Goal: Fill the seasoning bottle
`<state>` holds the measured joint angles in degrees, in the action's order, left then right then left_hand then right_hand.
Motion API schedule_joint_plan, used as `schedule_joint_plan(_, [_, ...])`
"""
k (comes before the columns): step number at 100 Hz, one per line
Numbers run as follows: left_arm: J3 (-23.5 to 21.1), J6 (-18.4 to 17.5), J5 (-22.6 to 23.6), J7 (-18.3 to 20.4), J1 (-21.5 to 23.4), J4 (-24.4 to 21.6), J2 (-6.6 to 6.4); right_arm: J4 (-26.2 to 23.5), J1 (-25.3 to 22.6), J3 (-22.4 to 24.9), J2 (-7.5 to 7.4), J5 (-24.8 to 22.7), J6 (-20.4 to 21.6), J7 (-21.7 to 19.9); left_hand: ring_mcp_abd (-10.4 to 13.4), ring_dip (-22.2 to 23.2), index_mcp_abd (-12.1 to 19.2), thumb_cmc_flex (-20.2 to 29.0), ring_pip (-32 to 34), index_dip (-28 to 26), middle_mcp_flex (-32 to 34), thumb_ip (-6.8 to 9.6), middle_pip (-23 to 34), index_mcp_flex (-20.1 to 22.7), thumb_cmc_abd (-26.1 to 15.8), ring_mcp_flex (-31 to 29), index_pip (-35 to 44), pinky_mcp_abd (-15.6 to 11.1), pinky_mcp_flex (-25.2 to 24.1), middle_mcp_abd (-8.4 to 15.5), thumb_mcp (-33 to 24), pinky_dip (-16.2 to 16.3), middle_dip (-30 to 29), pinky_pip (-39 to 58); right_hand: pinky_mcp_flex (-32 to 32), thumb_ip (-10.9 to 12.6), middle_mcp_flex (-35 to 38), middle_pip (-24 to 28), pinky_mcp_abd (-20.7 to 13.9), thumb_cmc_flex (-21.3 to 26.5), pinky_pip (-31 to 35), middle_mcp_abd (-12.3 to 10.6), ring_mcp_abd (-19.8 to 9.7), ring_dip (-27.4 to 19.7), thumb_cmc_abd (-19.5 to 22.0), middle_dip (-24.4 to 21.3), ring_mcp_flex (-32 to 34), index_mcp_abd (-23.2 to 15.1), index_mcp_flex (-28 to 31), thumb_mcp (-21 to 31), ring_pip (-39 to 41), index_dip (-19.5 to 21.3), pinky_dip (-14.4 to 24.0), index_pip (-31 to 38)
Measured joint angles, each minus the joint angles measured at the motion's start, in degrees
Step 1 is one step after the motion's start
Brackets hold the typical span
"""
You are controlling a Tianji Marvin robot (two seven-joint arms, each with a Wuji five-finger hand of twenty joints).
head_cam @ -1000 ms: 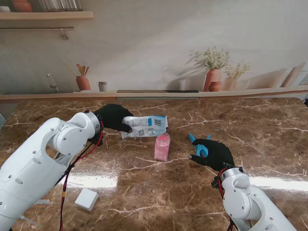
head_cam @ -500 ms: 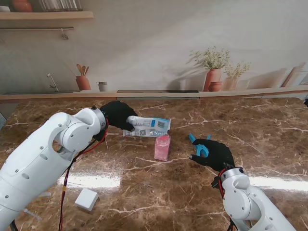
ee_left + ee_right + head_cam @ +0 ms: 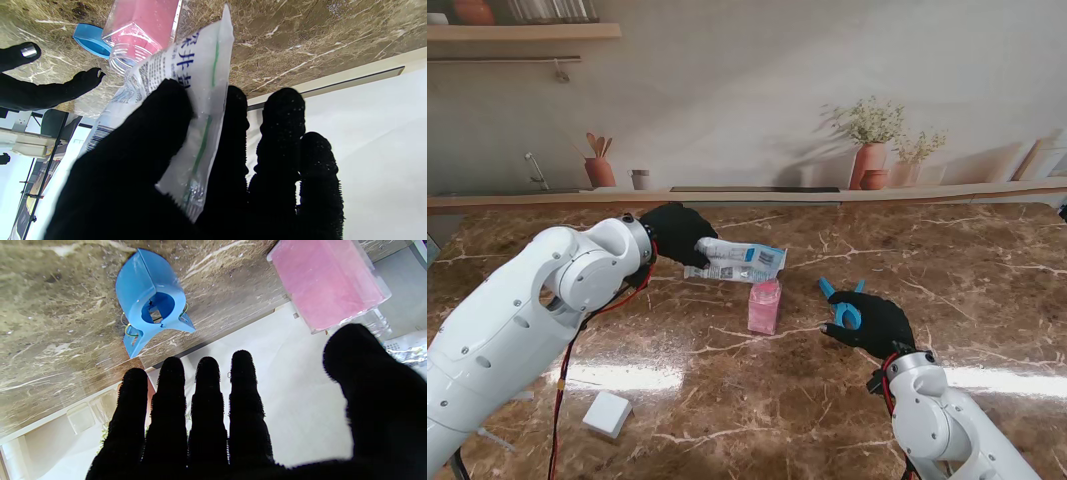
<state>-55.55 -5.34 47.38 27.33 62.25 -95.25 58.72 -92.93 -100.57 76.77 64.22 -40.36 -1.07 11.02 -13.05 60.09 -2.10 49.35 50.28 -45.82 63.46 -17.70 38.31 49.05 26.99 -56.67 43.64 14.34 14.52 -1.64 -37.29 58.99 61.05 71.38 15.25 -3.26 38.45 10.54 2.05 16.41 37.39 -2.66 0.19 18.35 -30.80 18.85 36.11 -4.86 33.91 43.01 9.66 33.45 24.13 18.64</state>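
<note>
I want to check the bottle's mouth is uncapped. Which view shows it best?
The left wrist view: the bottle shows its bare threaded neck beside the bag. The stand view shows it small; the right wrist view, mostly its pink body.

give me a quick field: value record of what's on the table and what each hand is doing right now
left hand: shut on seasoning bag, fingers pinching one end
seasoning bag: white printed pouch, held lying sideways, free end over the bottle
seasoning bottle: clear, pink contents, upright, mouth open
right hand: open, fingers spread, holding nothing
blue clip: on the table by the right hand's fingertips
white block: nearer to me, on the left, untouched
table: brown marble top
</note>
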Motion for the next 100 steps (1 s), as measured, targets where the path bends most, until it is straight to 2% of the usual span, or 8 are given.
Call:
schedule_joint_plan(11, [0.9,-0.4,0.5,-0.1,-0.9,0.4,0.00,0.0,-0.2,0.3,0.03,0.0,0.0,0.0,0.0,0.0,0.0,-0.6,0.0,0.2,0.0,0.00,0.0,0.0,0.0,0.0,0.5,-0.1,0.1,0.0,-1.0,0.0,0.0,0.0,0.0,0.0,0.0,0.0,0.0,0.0,0.0,0.0,0.0,0.0,0.0,0.0,0.0,0.0,0.0,0.0,0.0,0.0,0.0,0.0])
schedule_joint_plan(27, [1.5,-2.9,3.2,0.0,-1.8,0.5,0.00,0.0,-0.2,0.4,0.04,0.0,0.1,0.2,0.8,0.0,0.0,-0.6,0.0,0.9,0.0,0.00,0.0,-0.2,0.0,0.0,1.0,-0.9,0.6,0.0,-1.1,0.0,0.0,0.1,0.0,0.0,0.0,0.0,0.0,0.0,0.0,0.0,0.0,0.0,0.0,0.0,0.0,0.0,0.1,0.0,0.0,0.0,0.0,0.0])
schedule_joint_plan(55, [2.3,-3.8,3.3,0.5,-3.1,0.4,-0.06,0.0,-0.2,0.4,0.04,0.2,0.1,0.2,0.8,0.0,1.5,-3.5,0.0,2.6,0.0,0.00,0.1,-0.6,0.0,0.0,3.4,-1.0,0.7,0.9,-3.8,0.0,0.0,0.1,0.0,0.0,0.0,0.0,0.0,0.0,0.0,0.0,0.0,0.0,0.0,0.0,0.0,0.0,0.1,0.0,0.0,0.0,0.0,0.0])
schedule_joint_plan(100, [2.7,-4.6,3.8,1.7,-3.6,0.3,-0.21,0.2,-0.3,0.4,0.09,0.4,0.4,0.4,0.9,0.0,1.7,-3.6,0.0,2.1,0.0,0.00,0.7,-1.3,-0.7,0.0,4.2,-1.4,0.6,1.3,-3.7,-0.6,-0.6,0.1,0.0,0.0,0.0,0.0,0.1,0.0,0.0,0.0,0.0,0.0,0.0,0.0,0.0,-0.1,0.1,0.9,0.0,0.0,0.0,0.0])
